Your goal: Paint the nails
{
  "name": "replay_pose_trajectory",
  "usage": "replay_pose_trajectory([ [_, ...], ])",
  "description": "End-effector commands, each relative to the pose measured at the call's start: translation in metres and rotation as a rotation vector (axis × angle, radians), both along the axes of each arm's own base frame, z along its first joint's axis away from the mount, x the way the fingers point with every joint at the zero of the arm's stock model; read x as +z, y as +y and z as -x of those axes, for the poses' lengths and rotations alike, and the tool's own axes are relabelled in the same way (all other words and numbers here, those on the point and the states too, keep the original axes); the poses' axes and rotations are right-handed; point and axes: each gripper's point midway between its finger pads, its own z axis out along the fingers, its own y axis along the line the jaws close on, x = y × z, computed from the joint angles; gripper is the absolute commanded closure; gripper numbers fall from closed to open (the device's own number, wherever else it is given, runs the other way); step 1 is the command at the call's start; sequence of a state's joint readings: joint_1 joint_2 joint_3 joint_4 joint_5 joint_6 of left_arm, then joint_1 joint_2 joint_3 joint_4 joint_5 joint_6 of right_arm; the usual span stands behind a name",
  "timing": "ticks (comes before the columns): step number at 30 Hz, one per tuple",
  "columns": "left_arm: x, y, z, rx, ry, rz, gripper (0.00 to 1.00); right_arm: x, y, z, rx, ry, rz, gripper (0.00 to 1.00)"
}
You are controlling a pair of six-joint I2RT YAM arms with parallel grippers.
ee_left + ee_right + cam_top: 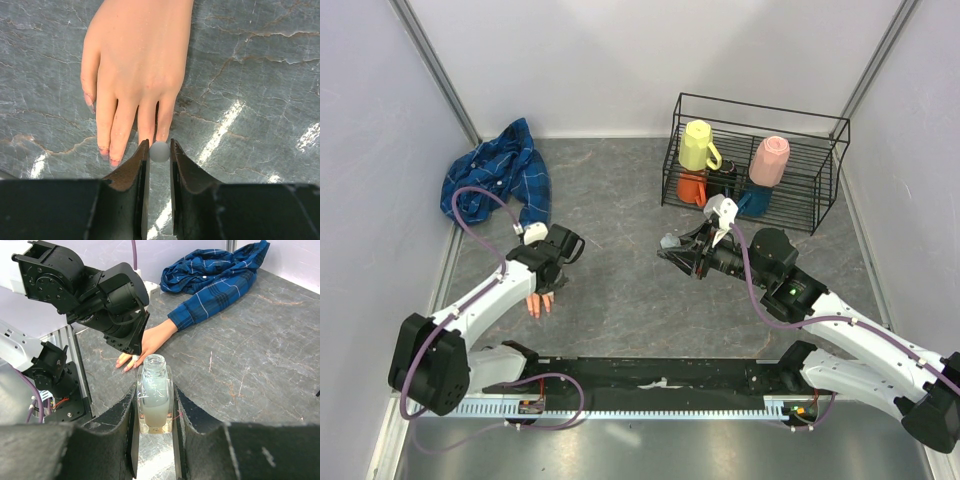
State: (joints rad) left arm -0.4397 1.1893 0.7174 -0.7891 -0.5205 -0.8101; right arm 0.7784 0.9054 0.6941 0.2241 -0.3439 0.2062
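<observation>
- Left gripper (160,145): the black fingers are drawn close together and appear pinched on a small pale grey round-ended piece (160,152) at their very tips. Whether a brush hangs below it I cannot tell; it is seen end-on.
- Pale peach mannequin hand (137,65): lies palm down on the grey marbled tabletop (260,100), directly ahead of the left gripper.
- Long axis: the hand runs straight away from the gripper, with the fingertips nearest and the wrist farthest.
- Nails (114,161): they sit at the near ends of the fingers, some with reddish smears. The two fingertips on the right of this view end just ahead of the gripper tips, and the round piece sits just off the outermost one. The smeared fingertips and thumb lie to the left of the tips.
- Right gripper (155,390): clamped on a small open-necked clear glass bottle (153,400) of milky liquid, with no cap on. The neck points up.
- Blue plaid sleeve (210,305): trails off beyond the hand, on its far side from both grippers.
- Judgement: the left arm is much the nearer, right over the fingers, while the right arm stands well apart as bottle holder. The next stroke calls for small sideways shifts along the row of fingertips.
</observation>
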Motion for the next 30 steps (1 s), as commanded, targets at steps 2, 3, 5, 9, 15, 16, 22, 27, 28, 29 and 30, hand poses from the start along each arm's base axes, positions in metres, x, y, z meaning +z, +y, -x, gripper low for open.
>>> replay_pose_trajectory([
  [2,0.005,-0.001,-0.009,0.006,-0.010,-0.007,0.98,0.012,0.001,0.002,0.016,-0.032,-0.040,1.00],
  [3,0.005,-0.001,-0.008,0.006,-0.009,-0.008,0.98,0.012,0.001,0.002,0.016,-0.033,-0.041,1.00],
  [5,0.006,0.000,-0.008,0.008,-0.012,-0.009,0.98,0.012,0.001,0.002,0.018,-0.033,-0.041,1.00],
  [9,0.007,0.001,-0.008,0.013,-0.017,-0.010,0.98,0.012,0.001,0.002,0.016,-0.032,-0.041,1.00],
  [15,0.017,0.006,-0.014,0.026,-0.072,-0.031,0.98,0.011,0.001,0.001,0.015,-0.029,-0.043,1.00],
  [16,0.018,0.006,-0.015,0.023,-0.074,-0.035,0.98,0.011,0.001,0.001,0.015,-0.032,-0.041,1.00],
  [22,0.019,0.008,-0.018,0.020,-0.079,-0.052,0.98,0.011,0.001,0.001,0.018,-0.030,-0.041,1.00],
  [27,0.018,0.007,-0.019,0.017,-0.080,-0.051,0.98,0.011,0.002,0.001,0.018,-0.028,-0.040,1.00],
  [28,0.019,0.007,-0.019,0.014,-0.080,-0.050,0.98,0.011,0.002,0.001,0.018,-0.028,-0.040,1.00],
  [29,0.019,0.007,-0.019,0.013,-0.082,-0.050,0.98,0.011,0.002,0.001,0.019,-0.028,-0.041,1.00],
  [30,0.019,0.007,-0.020,0.008,-0.082,-0.052,0.98,0.011,0.002,0.001,0.021,-0.028,-0.041,1.00],
])
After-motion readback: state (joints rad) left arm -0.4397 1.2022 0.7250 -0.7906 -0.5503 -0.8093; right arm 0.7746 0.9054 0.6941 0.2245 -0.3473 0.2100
